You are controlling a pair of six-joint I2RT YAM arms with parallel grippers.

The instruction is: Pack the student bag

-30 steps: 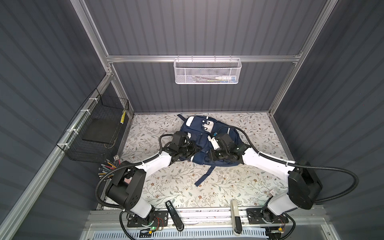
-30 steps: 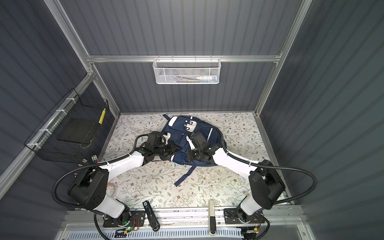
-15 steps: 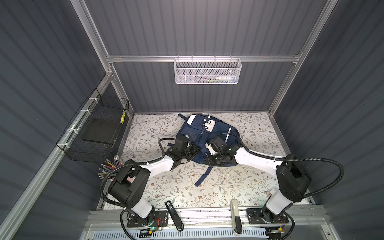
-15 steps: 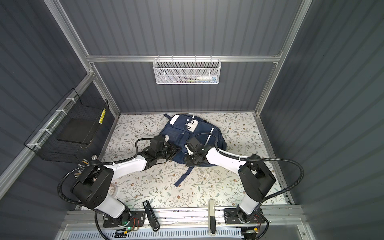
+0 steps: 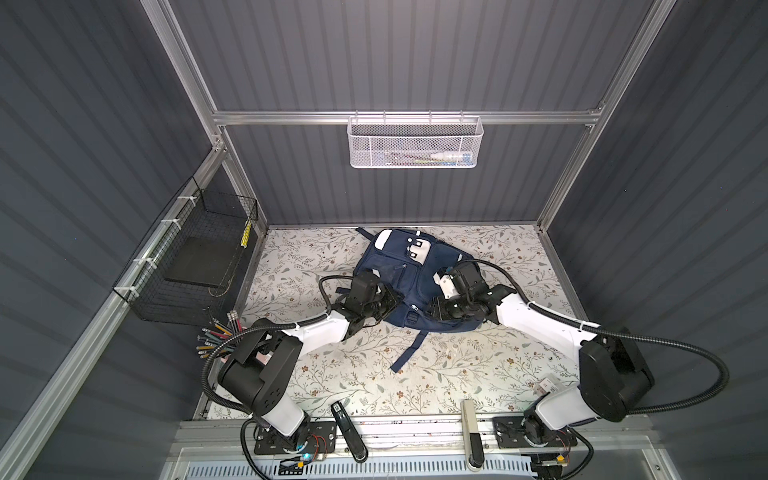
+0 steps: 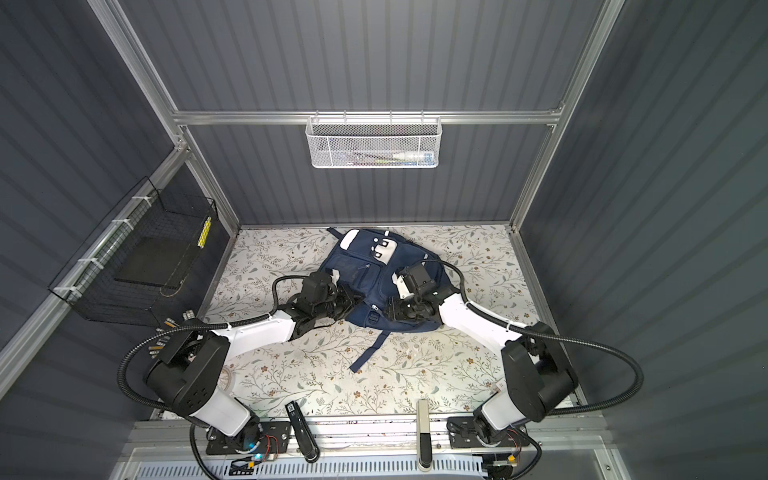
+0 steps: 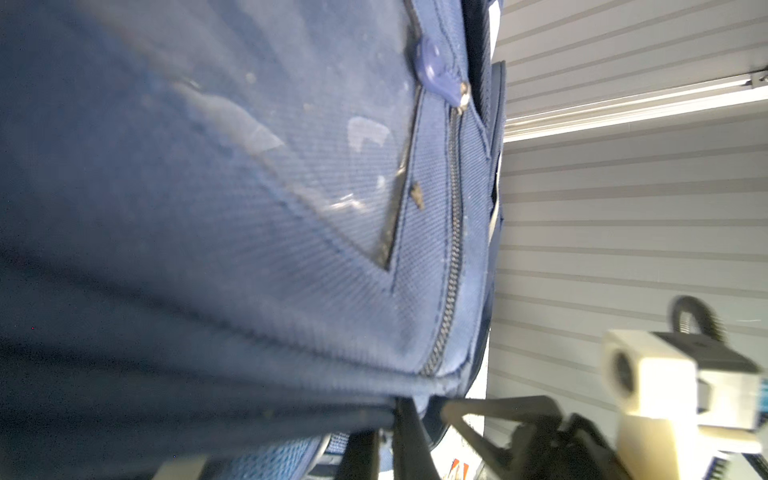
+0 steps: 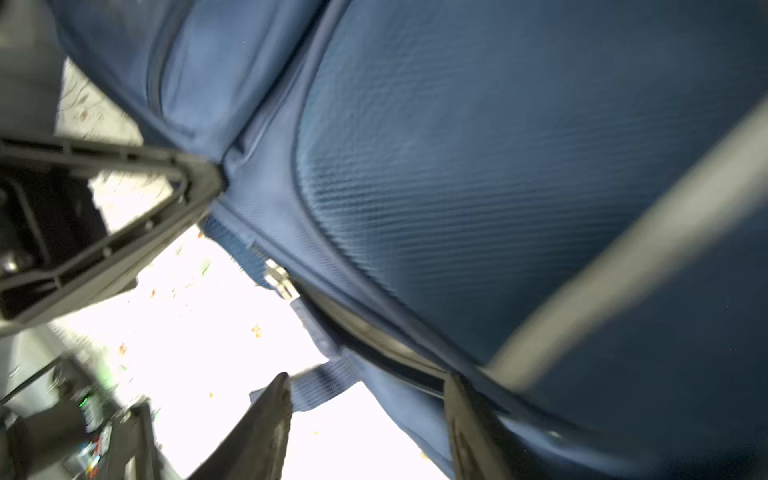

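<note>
"Top views, both of them: where is the student bag (image 5: pixel 401 270)?"

"Flat on the floral counter (image 5: pixel 465 365), toward the far side near the middle, pockets up. One strap (image 5: pixel 409 349) trails toward the near side."

"And the left tool (image 5: pixel 390 306)?"

"Clenched on the bag's near-left edge. The left wrist view shows fabric pinched between its fingers (image 7: pixel 409 432)."

"The right tool (image 5: pixel 433 309)?"

"Released. In the right wrist view its jaws stand apart at the bag's near edge, gripping nothing."
</note>
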